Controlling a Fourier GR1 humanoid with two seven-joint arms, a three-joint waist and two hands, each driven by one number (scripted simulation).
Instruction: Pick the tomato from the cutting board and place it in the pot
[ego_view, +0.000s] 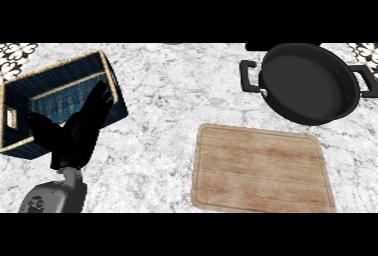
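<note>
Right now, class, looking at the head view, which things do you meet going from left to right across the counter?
Blue woven basket → left hand, overlapping the basket's right part → wooden cutting board → black pot. No tomato shows, and the right hand is out of view.

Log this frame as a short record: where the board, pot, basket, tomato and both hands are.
cutting board: lower right of counter, nothing on it
pot: upper right, inside looks bare
basket: upper left, blue with a tan rim
tomato: not visible anywhere
left hand: open, fingers up, over the basket's edge
right hand: not in view
</note>
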